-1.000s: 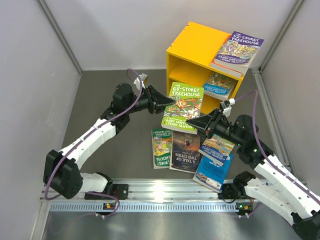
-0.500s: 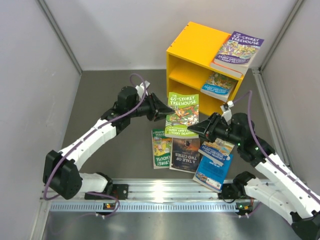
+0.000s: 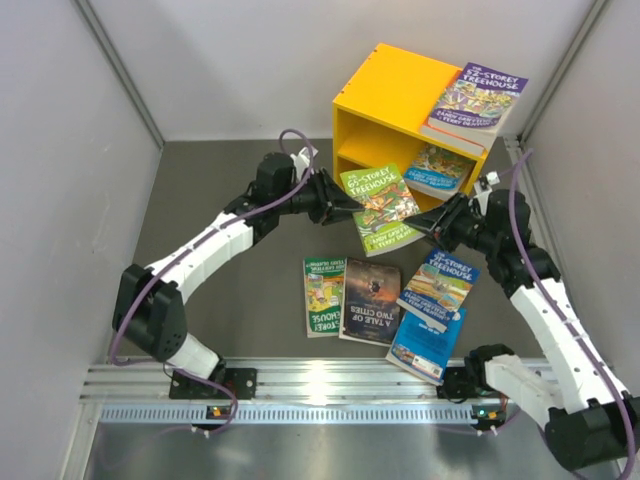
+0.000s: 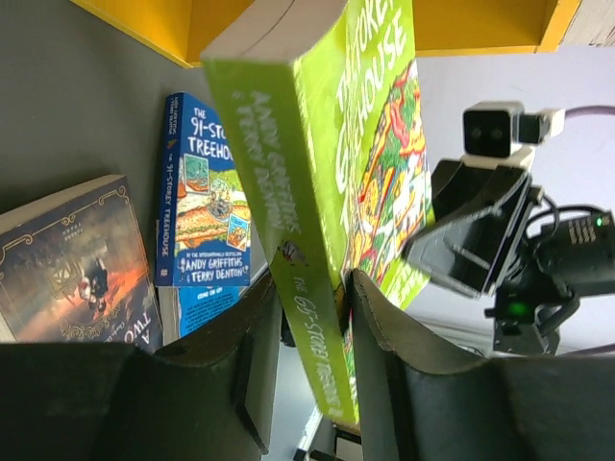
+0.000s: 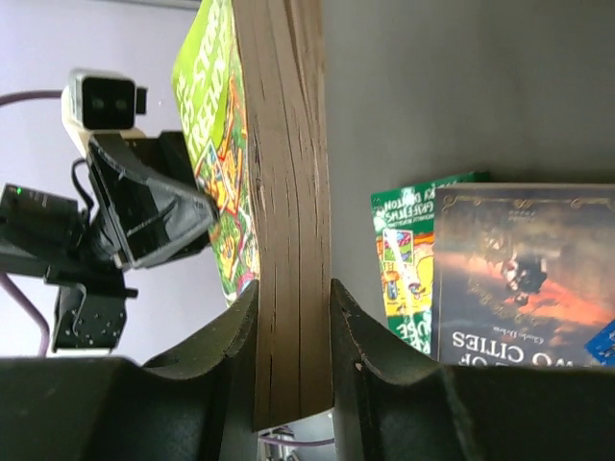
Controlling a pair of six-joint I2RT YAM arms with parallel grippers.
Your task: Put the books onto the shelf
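A green "65-Storey Treehouse" book (image 3: 385, 208) hangs tilted just in front of the yellow shelf (image 3: 385, 90), at its lower compartment. My left gripper (image 3: 340, 205) is shut on its spine side (image 4: 307, 240); my right gripper (image 3: 432, 225) is shut on its page edge (image 5: 288, 192). A purple book (image 3: 472, 103) lies on top of the shelf. Another book (image 3: 438, 168) lies in the upper compartment. On the floor lie a small green book (image 3: 324, 295), a dark book (image 3: 369, 300) and a blue "91-Storey" book (image 3: 438, 288) resting on a plain blue one (image 3: 425, 345).
Grey walls (image 3: 70, 150) close in the left, back and right sides. An aluminium rail (image 3: 320, 385) runs along the near edge by the arm bases. The shelf stands at the back right corner.
Both arms carried the green book away from the floor books toward the shelf and tilted it. The right arm swung back and right, uncovering the blue "91-Storey" book.
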